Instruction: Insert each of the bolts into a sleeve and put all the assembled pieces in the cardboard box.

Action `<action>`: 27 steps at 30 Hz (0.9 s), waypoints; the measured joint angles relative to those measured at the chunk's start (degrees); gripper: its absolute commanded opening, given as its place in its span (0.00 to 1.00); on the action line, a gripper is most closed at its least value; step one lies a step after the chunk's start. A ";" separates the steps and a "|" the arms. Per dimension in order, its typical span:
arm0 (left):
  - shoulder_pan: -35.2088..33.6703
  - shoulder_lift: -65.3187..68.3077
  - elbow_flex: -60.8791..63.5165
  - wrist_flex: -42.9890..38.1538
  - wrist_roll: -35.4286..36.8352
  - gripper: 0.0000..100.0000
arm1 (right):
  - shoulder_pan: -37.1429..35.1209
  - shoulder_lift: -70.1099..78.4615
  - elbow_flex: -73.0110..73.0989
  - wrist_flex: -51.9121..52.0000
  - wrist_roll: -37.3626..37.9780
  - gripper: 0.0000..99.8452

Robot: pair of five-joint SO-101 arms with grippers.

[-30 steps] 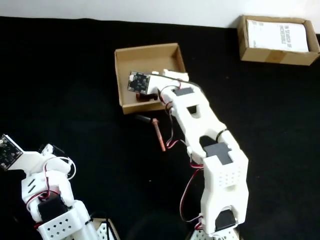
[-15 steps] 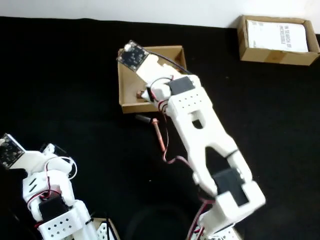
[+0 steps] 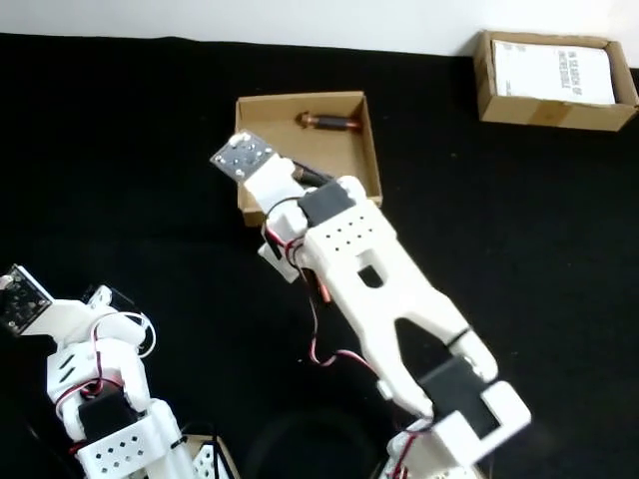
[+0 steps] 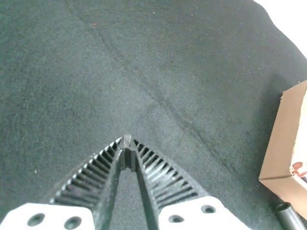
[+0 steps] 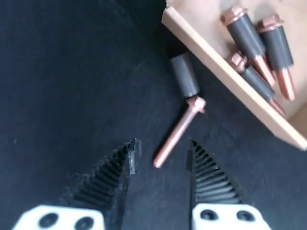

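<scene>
1. The right jaws are standing open and empty, hanging low over the table (image 5: 57, 72). The pointed end of the bolt (image 5: 178, 133) is lying between them, clear of both.
2. The bolt is lying flat on the table just outside the near wall of the cardboard box (image 5: 216, 62), which is sitting toward the middle of the table's far edge. Its flanged head is resting right at one end of the sleeve (image 5: 184, 74); you cannot tell whether the two are touching.
3. Three assembled pieces (image 5: 249, 36) are lying inside the box along that same wall.
4. You are probably dealing with a light, stiff metal bolt whose smooth round shaft will tend to roll or slip. Close across the shaft nearer the head, leaving the pointed end free to enter the sleeve. The ribbed jaws should be helping the grip.
5. The sleeve is looking like a short, light, dark tube, likely to skid or roll if the bolt pushes on it. Hold it around its middle, keeping the open end clear.
6. The left jaws are closed on nothing, hanging over bare table toward the near left corner and well apart from the bolt.
</scene>
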 measured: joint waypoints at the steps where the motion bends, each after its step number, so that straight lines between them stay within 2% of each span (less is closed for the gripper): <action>1: 0.00 0.00 0.00 0.00 0.00 0.01 | 0.00 1.76 0.00 -0.97 0.70 0.14; 7: 0.00 0.00 0.00 0.00 0.00 0.01 | 0.00 13.45 -5.63 -3.96 2.37 0.14; 16: 0.00 0.00 0.00 0.00 0.00 0.01 | 2.20 28.84 -23.12 -3.43 3.52 0.14; 24: 0.00 0.00 0.00 0.00 0.00 0.01 | 2.29 38.68 -30.77 -1.14 6.07 0.14; 27: 0.00 0.00 0.00 0.00 0.00 0.01 | 2.29 40.62 -31.82 -1.05 6.07 0.09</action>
